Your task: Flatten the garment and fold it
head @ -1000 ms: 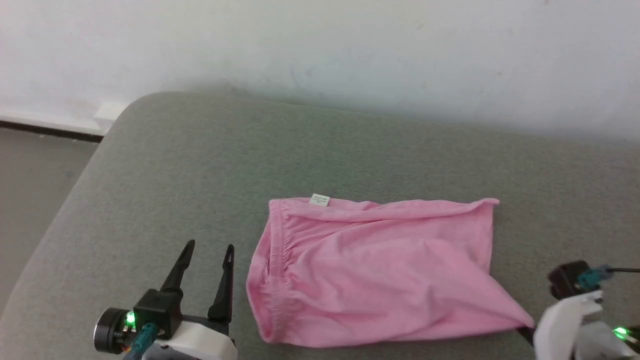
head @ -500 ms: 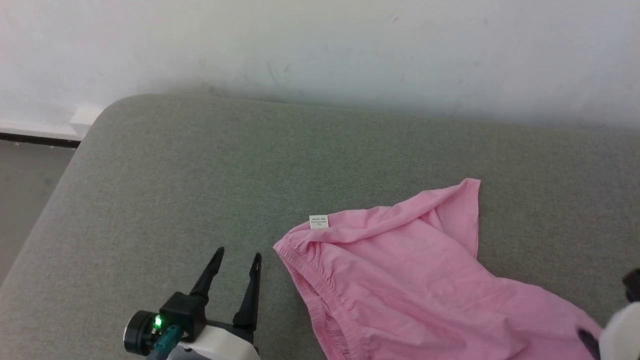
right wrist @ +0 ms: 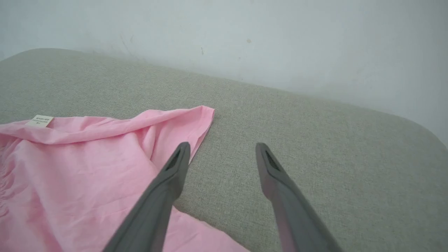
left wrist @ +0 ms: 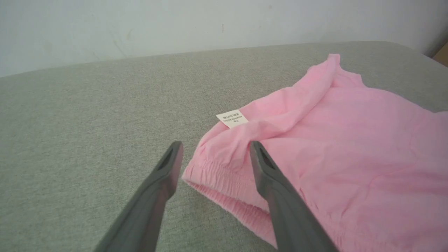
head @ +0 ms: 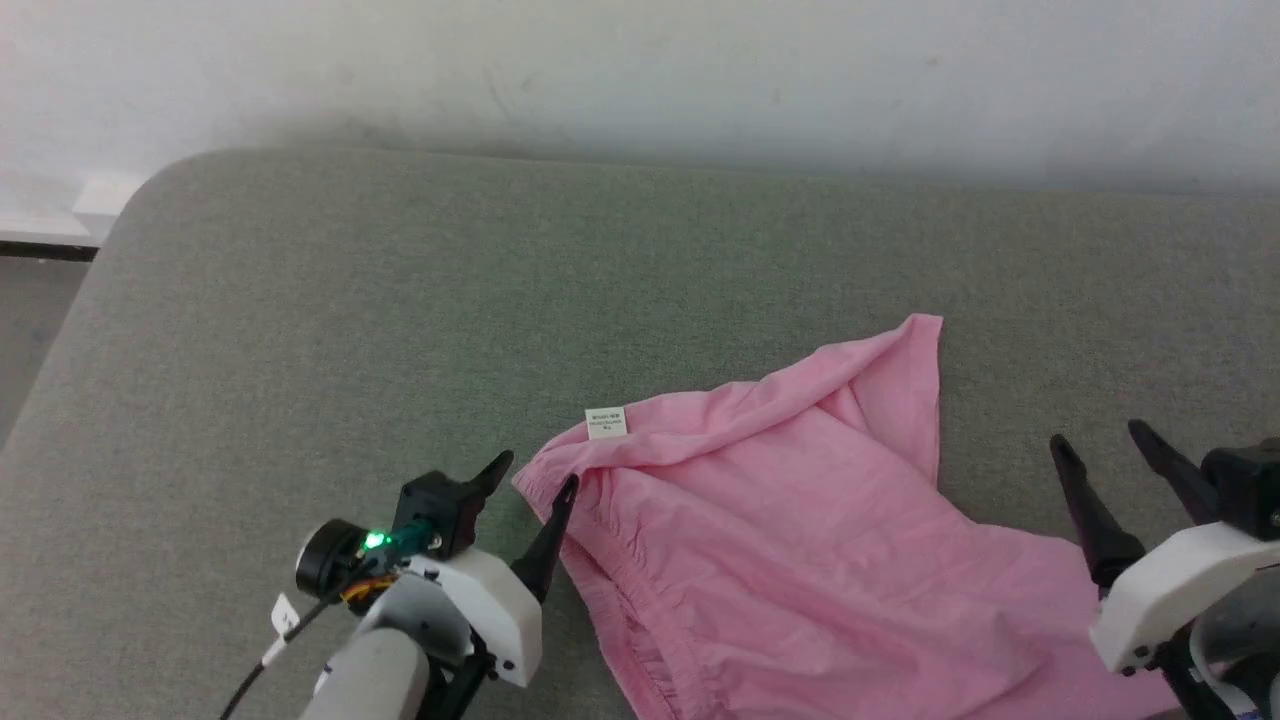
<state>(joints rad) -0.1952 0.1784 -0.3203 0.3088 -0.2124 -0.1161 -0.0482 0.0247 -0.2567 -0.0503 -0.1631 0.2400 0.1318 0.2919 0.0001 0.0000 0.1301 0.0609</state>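
Soft, even, bright light. A dim shadow band runs where the white wall [head: 700, 90] meets the grey cushion [head: 300, 300]. Head view slightly soft.

right gripper [head: 1098, 437] has let go of the garment [head: 780, 560].

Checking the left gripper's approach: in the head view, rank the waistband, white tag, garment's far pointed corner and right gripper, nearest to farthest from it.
1. Waistband, right at the left gripper.
2. White tag, just beyond, slightly right.
3. Far pointed corner, farther up and right.
4. Right gripper, across the garment.
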